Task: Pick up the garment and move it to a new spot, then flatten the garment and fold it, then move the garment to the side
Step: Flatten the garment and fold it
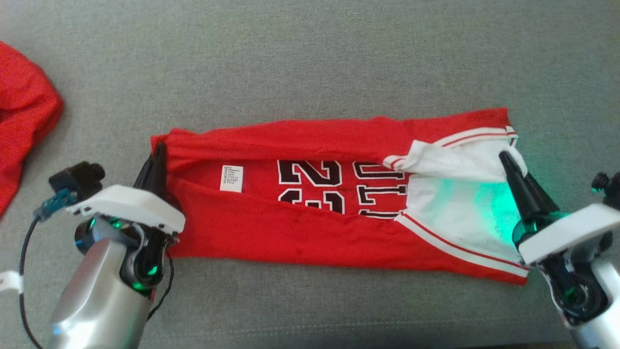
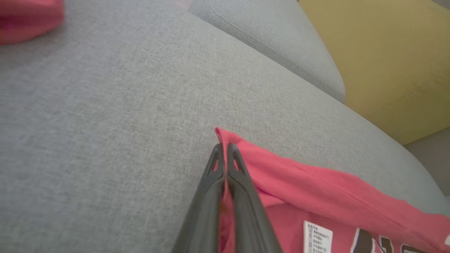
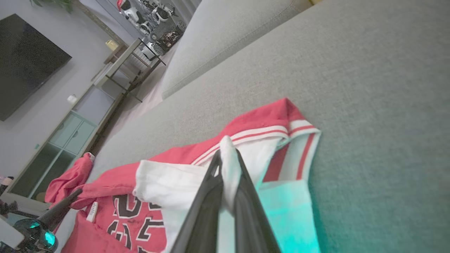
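The grey sofa seat point(image 1: 310, 58) carries the red jersey point(image 1: 290, 232), spread lengthwise across the seat's middle. A second red cloth point(image 1: 24, 111) lies at the seat's left edge. The left gripper point(image 1: 158, 151) is clamped on the jersey's red hem corner. The right gripper point(image 1: 504, 157) pinches its white lining.

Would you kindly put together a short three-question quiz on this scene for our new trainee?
1. True or false: the left jaws are shut on the red basketball jersey with black numerals.
2. What do the right jaws pinch? A) the jersey's white fabric B) its black numerals C) nothing
3. Fill in: the jersey lies on a grey fabric ____.

Key: 1 true; 2 A; 3 sofa.
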Available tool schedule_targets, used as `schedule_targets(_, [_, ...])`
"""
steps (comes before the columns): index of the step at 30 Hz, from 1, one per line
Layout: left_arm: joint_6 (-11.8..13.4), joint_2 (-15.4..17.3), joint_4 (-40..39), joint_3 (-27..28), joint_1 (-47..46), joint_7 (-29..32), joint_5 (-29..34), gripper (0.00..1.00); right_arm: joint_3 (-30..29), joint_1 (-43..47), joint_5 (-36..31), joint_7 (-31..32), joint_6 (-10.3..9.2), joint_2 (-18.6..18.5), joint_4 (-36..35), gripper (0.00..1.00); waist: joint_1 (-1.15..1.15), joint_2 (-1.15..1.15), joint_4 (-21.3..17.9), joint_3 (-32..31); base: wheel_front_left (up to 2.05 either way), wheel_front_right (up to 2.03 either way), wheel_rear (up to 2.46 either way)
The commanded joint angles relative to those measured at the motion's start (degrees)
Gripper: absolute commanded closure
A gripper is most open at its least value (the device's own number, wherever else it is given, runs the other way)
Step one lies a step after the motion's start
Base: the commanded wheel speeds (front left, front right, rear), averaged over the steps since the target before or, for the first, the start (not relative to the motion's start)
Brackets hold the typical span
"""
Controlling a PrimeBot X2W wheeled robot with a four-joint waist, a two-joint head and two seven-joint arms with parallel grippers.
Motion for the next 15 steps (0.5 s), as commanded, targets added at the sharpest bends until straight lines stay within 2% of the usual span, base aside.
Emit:
schedule_targets(1, [0.27, 2.41, -1.82, 2.38, -0.37, -0.07, -0.41, 1.0, -0.15, 0.74, -0.73, 0.06, -0.04, -0.83, -1.86, 1.0, 0.0, 0.0, -0.04, -0.12, 0.0, 0.0, 0.0])
schedule_targets(8, [1.71, 2.89, -4.58, 3.12, 4.39, 0.82, -2.0, 1.0, -2.3, 5.24, -4.49, 1.51, -0.04, 1.88, -1.12, 1.0, 0.0, 0.0, -0.63, -1.2, 0.0, 0.0, 0.0])
schedule_targets(9, [1.8, 2.88, -4.82, 3.19, 5.13, 1.03, -2.33, 0.78, -2.4, 5.67, -4.98, 1.9, -0.04, 2.36, -0.93, 1.0, 0.0, 0.0, -0.75, -1.42, 0.0, 0.0, 0.0])
schedule_targets(11, [1.9, 2.79, -5.37, 3.2, 6.46, 1.38, -2.88, 0.43, -2.65, 6.43, -5.98, 2.51, -0.04, 3.3, -0.75, 0.49, 0.0, 0.0, -0.85, -1.72, 0.0, 0.0, 0.0])
schedule_targets(12, [1.99, 2.71, -5.62, 3.19, 7.05, 1.48, -3.09, 0.02, -2.8, 6.77, -7.23, 2.82, -0.04, 3.39, -0.36, 0.03, 0.0, 0.0, -0.87, -1.84, 0.0, 0.0, 0.0])
schedule_targets(15, [2.41, 2.55, -6.3, 2.91, 8.63, 1.38, -3.11, 0.0, -3.21, 7.52, -10.8, 3.64, -0.04, 4.24, 0.39, 0.0, 0.0, 0.0, -0.94, -2.2, 0.0, 0.0, 0.0])
